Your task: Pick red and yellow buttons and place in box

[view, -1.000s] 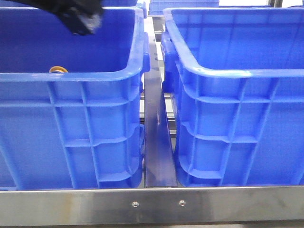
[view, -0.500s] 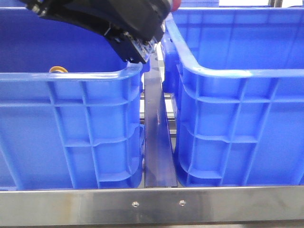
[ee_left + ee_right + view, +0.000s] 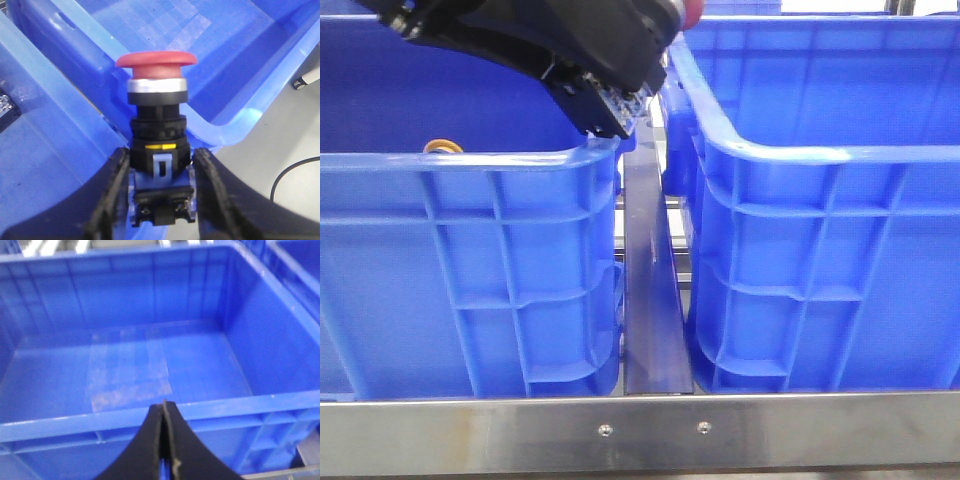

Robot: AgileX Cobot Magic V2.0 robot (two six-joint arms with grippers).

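Red button (image 3: 156, 60) gripped in left claw (image 3: 160, 165) above box (image 3: 235, 125) rim; right claw (image 3: 164, 440) closed.

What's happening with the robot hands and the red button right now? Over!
Left gripper shut on red button, up by the right crate rim. Right gripper shut, empty, over a bare crate. Nothing in the way.

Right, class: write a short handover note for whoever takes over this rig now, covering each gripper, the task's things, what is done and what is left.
Left gripper: shut on the red button, carried high between the two crates, at the right crate's near-left corner.
Right gripper: shut, holding nothing, above a crate whose visible floor is bare.
Yellow button: not identifiable; something orange shows in the left crate.
Done: red button picked.
Left: release it in the box, then fetch the yellow one.
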